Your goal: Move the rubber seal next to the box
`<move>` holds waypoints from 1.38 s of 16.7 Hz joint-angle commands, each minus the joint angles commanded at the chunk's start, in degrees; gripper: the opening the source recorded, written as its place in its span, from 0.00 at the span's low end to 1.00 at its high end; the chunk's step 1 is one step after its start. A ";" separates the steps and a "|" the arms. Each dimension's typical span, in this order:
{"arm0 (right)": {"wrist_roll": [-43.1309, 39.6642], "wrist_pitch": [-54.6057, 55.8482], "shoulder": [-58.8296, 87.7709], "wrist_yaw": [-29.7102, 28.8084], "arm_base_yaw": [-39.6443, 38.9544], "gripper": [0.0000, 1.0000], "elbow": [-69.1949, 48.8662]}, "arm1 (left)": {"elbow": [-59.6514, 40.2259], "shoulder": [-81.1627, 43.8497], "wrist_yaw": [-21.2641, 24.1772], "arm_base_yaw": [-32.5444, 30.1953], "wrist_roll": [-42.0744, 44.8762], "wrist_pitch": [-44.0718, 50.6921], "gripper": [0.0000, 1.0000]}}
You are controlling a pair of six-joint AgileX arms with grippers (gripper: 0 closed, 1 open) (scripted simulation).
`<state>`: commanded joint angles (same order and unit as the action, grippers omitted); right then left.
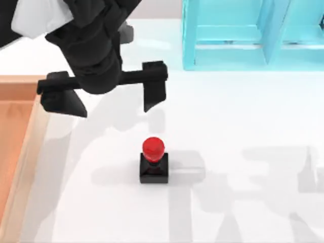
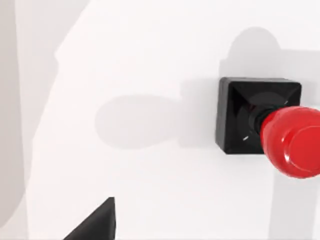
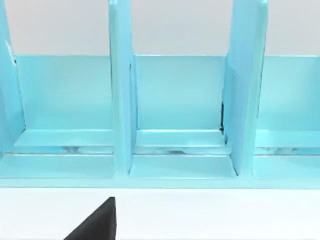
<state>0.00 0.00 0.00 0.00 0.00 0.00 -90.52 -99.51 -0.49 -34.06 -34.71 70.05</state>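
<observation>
Rubber seal (image 1: 153,162): a small stamp with a black square block base and a glossy red rounded knob on top, standing upright on the white table near the centre of the top view; seen at close range in the left wrist view (image 2: 265,125). Box (image 1: 20,152): a large shallow light-wood tray with tan rim walls and an orange-brown interior, lying at the table's left edge, well apart from the seal.

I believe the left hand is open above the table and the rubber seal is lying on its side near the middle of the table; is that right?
Not quite: the rubber seal is standing upright on its black base, red knob on top, as the top view shows. The rest holds: the left hand is open above the table, and the seal is near the middle of the table.
</observation>
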 joint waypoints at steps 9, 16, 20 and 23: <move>0.00 0.00 0.00 0.00 0.00 1.00 0.00 | -15.23 -17.22 0.62 -6.92 -4.72 8.97 1.00; 0.00 0.00 0.00 0.00 0.00 1.00 0.00 | -11.92 -17.63 0.62 -6.74 -4.51 5.26 1.00; 0.00 0.00 0.00 0.00 0.00 1.00 0.00 | -4.64 -18.90 0.63 -6.71 -4.48 -3.31 1.00; 0.00 0.00 0.00 0.00 0.00 1.00 0.00 | 0.65 -19.94 0.64 -6.74 -4.49 -9.69 1.00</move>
<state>0.00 0.00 0.00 0.00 0.00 0.00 -89.87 -119.45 0.15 -40.80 -39.21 60.36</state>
